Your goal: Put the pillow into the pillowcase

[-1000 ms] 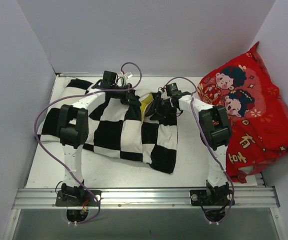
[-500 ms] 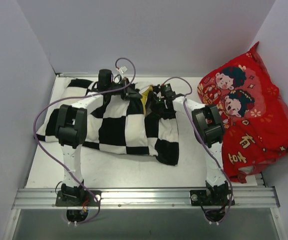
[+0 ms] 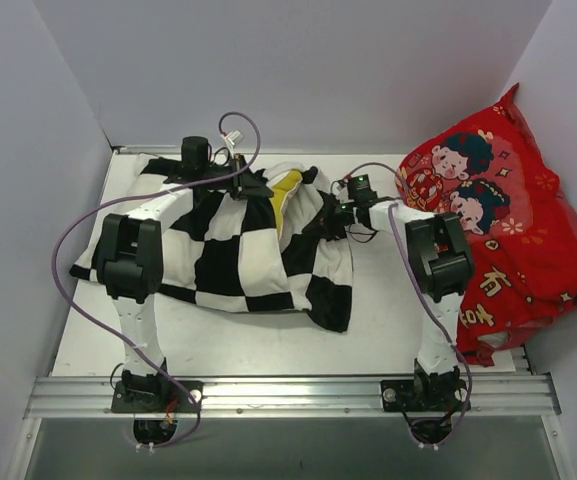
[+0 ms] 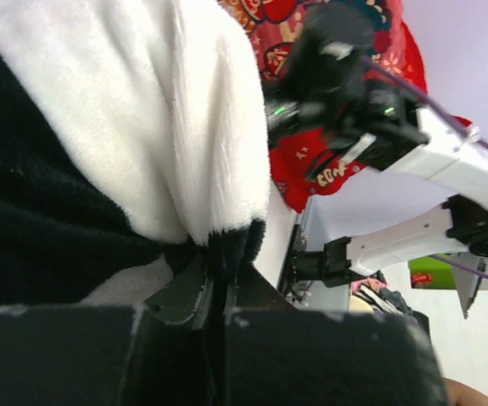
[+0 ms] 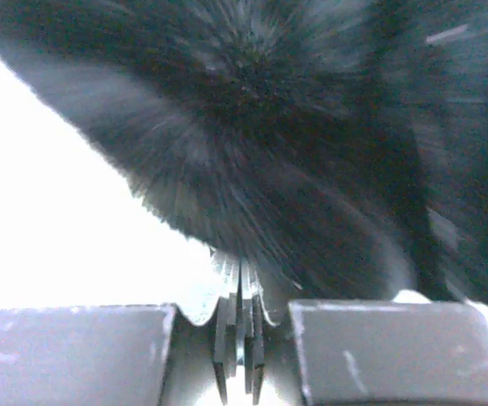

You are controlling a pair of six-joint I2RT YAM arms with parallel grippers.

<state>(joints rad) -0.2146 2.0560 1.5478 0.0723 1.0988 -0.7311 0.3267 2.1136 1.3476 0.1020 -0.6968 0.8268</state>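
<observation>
One pillowcase [image 3: 230,250] lies left of centre in the top view, with the pillow [image 3: 286,187] showing only a yellow edge at its opening, upper centre. Left wrist view: the left gripper [image 4: 218,283] is clenched on a fold of that case, lower centre. Right wrist view: the right gripper [image 5: 239,326] is clamped on its black plush.

Black-and-white checkerboard on the pillowcase [image 3: 223,262]; cream with a yellow edge on the pillow [image 3: 286,189]; red, cartoon-printed cushion [image 3: 513,240].

arms [image 3: 138,325]: white links | black joints [image 3: 128,258] | purple cables [image 3: 55,255] | green LEDs [image 4: 276,110]
</observation>
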